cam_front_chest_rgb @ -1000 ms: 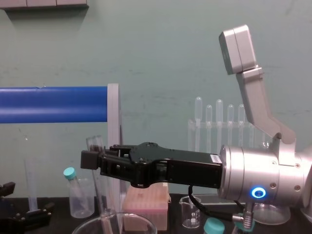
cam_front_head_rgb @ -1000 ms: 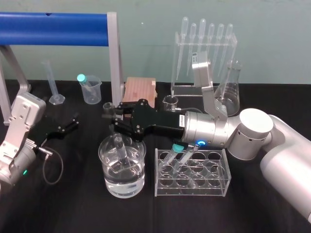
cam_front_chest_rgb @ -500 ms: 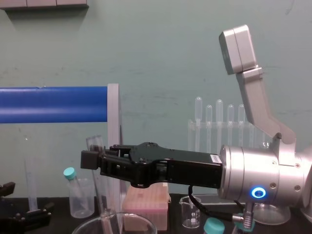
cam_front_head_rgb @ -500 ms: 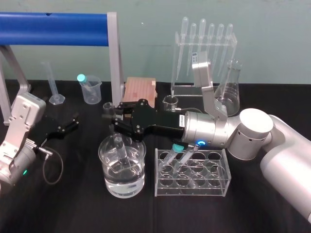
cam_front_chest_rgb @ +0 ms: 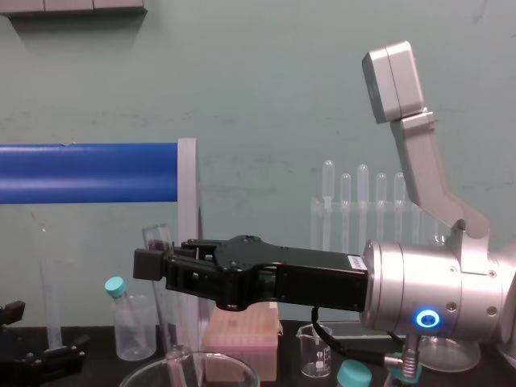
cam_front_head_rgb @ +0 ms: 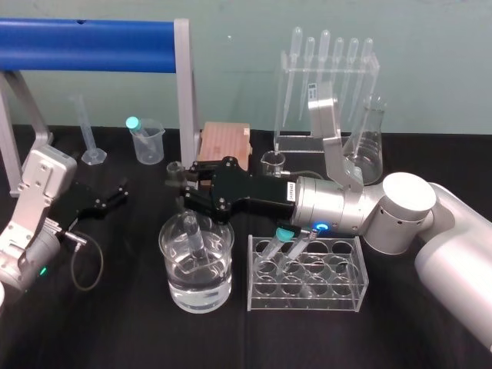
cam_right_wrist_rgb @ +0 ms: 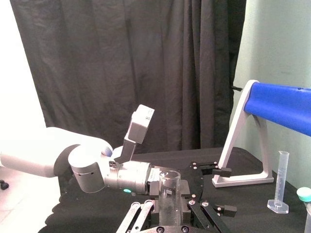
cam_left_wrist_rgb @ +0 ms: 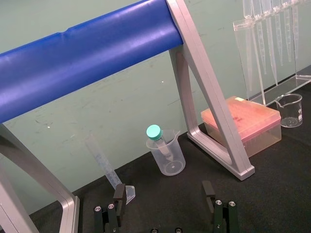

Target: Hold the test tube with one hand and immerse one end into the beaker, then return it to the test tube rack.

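The test tube (cam_front_head_rgb: 191, 231) stands nearly upright with its lower end dipped into the water of the beaker (cam_front_head_rgb: 220, 269), a wide clear glass vessel at the table's front centre. My right gripper (cam_front_head_rgb: 179, 184) is shut on the tube's upper part, just above the beaker's rim. From the chest the tube (cam_front_chest_rgb: 157, 238) rises past the black fingers (cam_front_chest_rgb: 150, 264), and the right wrist view looks down on its open mouth (cam_right_wrist_rgb: 170, 187). The clear test tube rack (cam_front_head_rgb: 307, 275) sits right of the beaker. My left gripper (cam_front_head_rgb: 115, 192) rests open at the table's left, fingers (cam_left_wrist_rgb: 119, 194) apart and empty.
A blue bar on grey legs (cam_front_head_rgb: 183, 84) spans the back left. Under it stand a graduated cylinder (cam_front_head_rgb: 86, 131) and a plastic beaker (cam_front_head_rgb: 147, 140) with a turquoise-capped tube. A pink box (cam_front_head_rgb: 224, 142), small beaker (cam_front_head_rgb: 270, 161), pipette stand (cam_front_head_rgb: 327, 84) and conical flask (cam_front_head_rgb: 369, 146) line the back.
The right gripper and the tube keep still over the beaker, and the left arm stays put. The head view itself has shifted slightly.
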{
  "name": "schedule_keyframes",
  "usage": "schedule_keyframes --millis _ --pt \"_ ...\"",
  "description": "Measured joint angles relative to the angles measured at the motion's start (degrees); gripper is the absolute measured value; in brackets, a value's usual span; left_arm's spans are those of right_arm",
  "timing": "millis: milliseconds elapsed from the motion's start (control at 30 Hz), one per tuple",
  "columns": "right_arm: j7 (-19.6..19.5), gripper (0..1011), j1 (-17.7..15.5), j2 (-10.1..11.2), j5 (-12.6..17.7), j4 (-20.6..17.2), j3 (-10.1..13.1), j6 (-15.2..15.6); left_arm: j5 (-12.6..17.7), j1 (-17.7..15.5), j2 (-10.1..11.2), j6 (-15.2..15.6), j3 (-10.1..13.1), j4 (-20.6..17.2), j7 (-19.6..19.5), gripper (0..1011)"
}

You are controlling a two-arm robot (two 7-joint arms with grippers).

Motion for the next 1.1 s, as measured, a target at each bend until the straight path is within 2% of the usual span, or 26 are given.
schedule_keyframes --millis 1100 --pt "0.0 242 0.0 0.0 0.0 0.0 0.0 0.0 0.0 0.0 0.0 0.0 0.0 0.0 0.0 1000"
